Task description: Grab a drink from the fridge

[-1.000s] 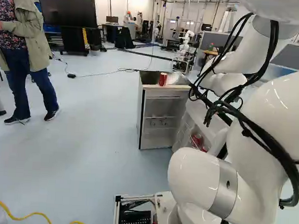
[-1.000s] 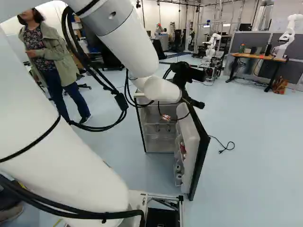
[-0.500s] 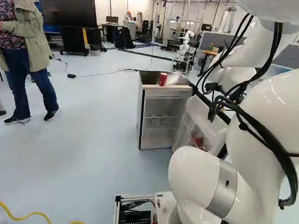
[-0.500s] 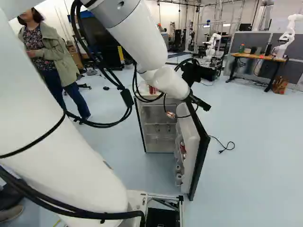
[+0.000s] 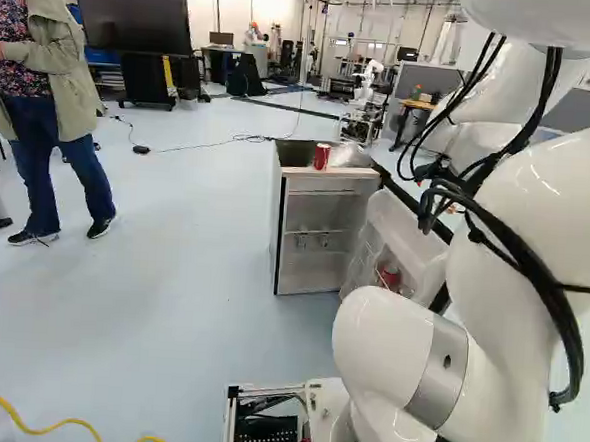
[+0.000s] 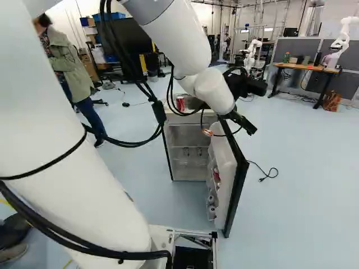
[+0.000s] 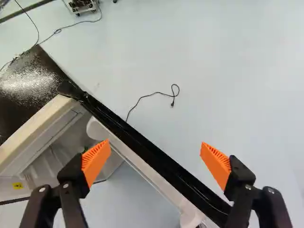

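The arm (image 5: 535,221) partly hides the fridge door (image 5: 407,228) in the left base view.

Fridge (image 5: 322,187): low, upright on the floor; white interior and dark top noted. Door (image 6: 227,162) observed swung wide open, white inside, black-edged; its inner racks are exposed. One red can (image 5: 321,156) is stood upright on the fridge top, near the front edge. Red drink container (image 5: 390,276) is held in a door rack; its exact shape cannot be determined.
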`<state>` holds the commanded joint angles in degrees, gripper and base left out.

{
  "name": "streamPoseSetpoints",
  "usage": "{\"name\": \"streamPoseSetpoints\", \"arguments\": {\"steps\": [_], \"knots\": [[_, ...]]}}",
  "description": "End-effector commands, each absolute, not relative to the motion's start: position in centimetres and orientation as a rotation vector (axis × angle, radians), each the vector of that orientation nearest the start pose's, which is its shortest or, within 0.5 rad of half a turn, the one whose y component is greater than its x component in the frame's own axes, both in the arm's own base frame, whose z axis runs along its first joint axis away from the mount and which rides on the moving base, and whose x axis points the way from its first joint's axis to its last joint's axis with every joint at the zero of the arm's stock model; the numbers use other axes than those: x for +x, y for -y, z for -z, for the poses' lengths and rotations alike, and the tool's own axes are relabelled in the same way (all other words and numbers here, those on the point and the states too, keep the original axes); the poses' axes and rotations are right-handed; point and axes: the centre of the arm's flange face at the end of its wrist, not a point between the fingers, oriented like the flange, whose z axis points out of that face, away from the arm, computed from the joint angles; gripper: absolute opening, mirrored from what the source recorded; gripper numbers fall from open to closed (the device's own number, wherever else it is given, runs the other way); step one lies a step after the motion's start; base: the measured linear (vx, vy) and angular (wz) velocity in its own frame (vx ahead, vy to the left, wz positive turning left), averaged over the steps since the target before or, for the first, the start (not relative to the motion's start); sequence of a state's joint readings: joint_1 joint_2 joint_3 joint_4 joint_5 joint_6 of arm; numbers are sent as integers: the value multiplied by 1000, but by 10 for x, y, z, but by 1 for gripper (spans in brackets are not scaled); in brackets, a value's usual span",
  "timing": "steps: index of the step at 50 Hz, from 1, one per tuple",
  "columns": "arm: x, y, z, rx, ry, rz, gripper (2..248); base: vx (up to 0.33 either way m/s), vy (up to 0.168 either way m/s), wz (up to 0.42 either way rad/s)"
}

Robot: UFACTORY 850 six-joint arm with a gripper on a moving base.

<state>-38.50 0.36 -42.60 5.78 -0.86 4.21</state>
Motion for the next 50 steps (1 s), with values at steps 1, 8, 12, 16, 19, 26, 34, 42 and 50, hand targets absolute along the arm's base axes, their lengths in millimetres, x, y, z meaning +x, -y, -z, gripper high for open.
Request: {"name": "streamPoseSetpoints", "arguments": {"steps": [1, 8, 12, 16, 19, 26, 34, 42, 50], "knots": [[359, 286, -477, -2836, -1279, 1147, 247, 0, 0, 0], [361, 297, -474, -2843, -1304, 1059, 247, 0, 0, 0], [363, 303, -473, -2846, -1318, 1005, 247, 0, 0, 0], [364, 308, -471, -2847, -1330, 961, 247, 0, 0, 0], [365, 313, -470, -2847, -1340, 930, 247, 0, 0, 0], [368, 324, -468, -2845, -1361, 873, 247, 0, 0, 0], [373, 338, -467, -2840, -1383, 851, 247, 0, 0, 0], [383, 350, -467, -2838, -1389, 854, 247, 0, 0, 0], [396, 361, -466, -2839, -1385, 852, 247, 0, 0, 0]]}}
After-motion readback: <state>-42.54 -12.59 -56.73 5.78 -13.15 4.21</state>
